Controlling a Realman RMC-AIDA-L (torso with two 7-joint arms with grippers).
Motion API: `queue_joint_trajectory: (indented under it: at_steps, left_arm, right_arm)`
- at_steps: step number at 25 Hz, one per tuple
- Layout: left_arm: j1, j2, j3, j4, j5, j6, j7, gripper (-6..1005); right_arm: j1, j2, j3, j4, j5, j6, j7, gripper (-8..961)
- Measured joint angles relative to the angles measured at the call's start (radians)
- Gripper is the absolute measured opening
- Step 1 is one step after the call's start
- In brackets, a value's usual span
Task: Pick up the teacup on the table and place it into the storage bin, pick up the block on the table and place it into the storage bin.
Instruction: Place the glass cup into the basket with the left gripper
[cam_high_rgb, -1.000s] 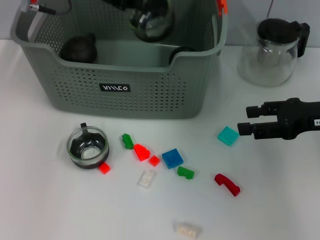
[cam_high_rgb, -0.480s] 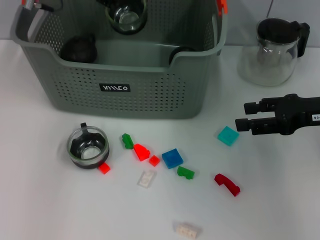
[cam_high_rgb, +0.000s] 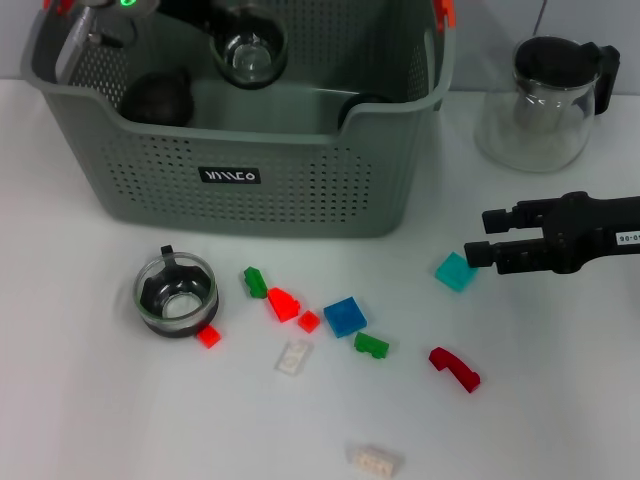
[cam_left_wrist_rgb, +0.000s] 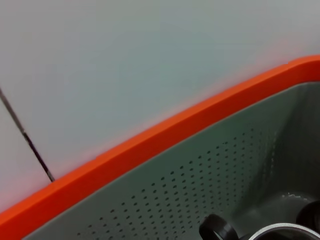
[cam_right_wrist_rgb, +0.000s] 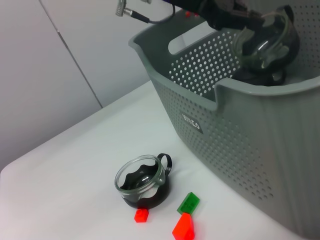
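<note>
matt perforated plastic storage bin (cam_high_rgb: 300, 190); glossy glass teacup (cam_high_rgb: 176, 296).

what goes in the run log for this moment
left gripper: holding teacup inside storage bin | right gripper: open, beside teal block | second teacup: on table

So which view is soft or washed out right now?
Left wrist view: the storage bin rim's orange edge is blurred and bleeds pink onto the pale wall. Head view: sharp, evenly lit, glints on the glass teapot. Right wrist view: clear, with soft shadows under the teacup.
</note>
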Motion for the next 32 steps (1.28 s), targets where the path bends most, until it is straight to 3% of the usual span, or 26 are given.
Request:
queue_joint_trajectory:
  at_steps: [8,32]
  left_arm:
    - [-0.001,-0.029,0.012,-0.001,0.079,-0.028,-0.020,92]
    - [-0.001,-0.044,0.011,0.002,0.102,-0.012,-0.028,117]
  right_arm:
    - [0.001,0.000,-0.003,0.000,0.000,0.002,-0.004,749]
    - [0.001,-0.001,-0.006,0.000,0.000,0.004,-0.009,749]
